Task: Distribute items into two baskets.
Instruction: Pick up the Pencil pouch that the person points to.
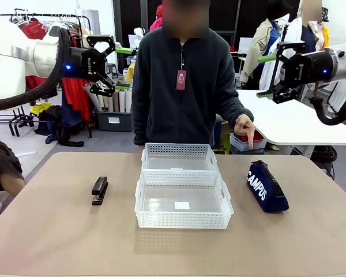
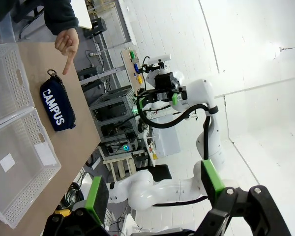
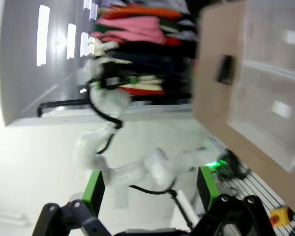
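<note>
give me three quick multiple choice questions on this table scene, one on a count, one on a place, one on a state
1. How many white translucent lattice-sided plastic baskets stand on the tan table?
A. one
B. two
C. three

2. Where does the small black desk stapler lie?
A. on the table, to the robot's left of the baskets
B. inside a basket
C. between a gripper's fingers

3. How are the left gripper and the right gripper?
A. both open, holding nothing
B. both shut
C. left shut on the stapler

Key: 1 B, the near basket has the far basket right behind it; 2 A, it rests on bare tabletop; 3 A, both have their fingers spread, up in the air.
</note>
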You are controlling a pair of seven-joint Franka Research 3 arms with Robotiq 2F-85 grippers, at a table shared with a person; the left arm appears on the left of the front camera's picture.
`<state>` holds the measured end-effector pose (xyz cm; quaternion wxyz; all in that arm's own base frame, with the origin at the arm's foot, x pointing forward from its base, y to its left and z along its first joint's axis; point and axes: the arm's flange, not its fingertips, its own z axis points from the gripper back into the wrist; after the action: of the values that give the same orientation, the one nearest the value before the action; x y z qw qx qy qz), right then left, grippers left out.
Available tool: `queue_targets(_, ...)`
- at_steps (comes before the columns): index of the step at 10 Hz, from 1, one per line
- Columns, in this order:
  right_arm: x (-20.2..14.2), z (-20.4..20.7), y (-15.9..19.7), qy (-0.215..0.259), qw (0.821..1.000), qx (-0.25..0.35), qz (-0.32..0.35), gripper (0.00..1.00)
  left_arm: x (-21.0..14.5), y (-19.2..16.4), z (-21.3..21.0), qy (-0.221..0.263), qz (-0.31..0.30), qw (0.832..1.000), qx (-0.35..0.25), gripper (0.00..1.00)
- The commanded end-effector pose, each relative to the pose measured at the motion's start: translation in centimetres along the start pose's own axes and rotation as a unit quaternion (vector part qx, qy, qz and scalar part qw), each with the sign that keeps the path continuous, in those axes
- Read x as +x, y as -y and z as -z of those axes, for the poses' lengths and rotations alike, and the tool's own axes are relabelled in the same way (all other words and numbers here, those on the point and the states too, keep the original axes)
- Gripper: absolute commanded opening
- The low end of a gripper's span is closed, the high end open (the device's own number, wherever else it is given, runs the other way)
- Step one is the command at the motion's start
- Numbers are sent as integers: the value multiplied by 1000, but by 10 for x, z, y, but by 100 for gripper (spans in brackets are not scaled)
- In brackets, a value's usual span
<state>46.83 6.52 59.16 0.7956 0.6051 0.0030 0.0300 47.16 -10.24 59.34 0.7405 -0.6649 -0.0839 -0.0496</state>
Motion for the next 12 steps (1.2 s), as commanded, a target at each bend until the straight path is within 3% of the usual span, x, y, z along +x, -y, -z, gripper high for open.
queue_targets(1,15,1,-19,-16,991,-135,16,100,0,2,0,3,2,1000,1,100)
queue_targets(3,20,8,-25,-12,965,-262,5,100,0,2,0,3,2,1000,1,100)
queue_targets(5,28,10,-12,8,917,-398,-10,100,0,2,0,3,2,1000,1,100)
queue_targets(8,38,11,33,-20,860,-510,-20,100,0,2,0,3,2,1000,1,100)
queue_targets(11,31,10,71,-42,849,-527,3,100,0,2,0,3,2,1000,1,100)
queue_targets(12,31,10,72,-47,866,-498,3,100,0,2,0,3,2,1000,1,100)
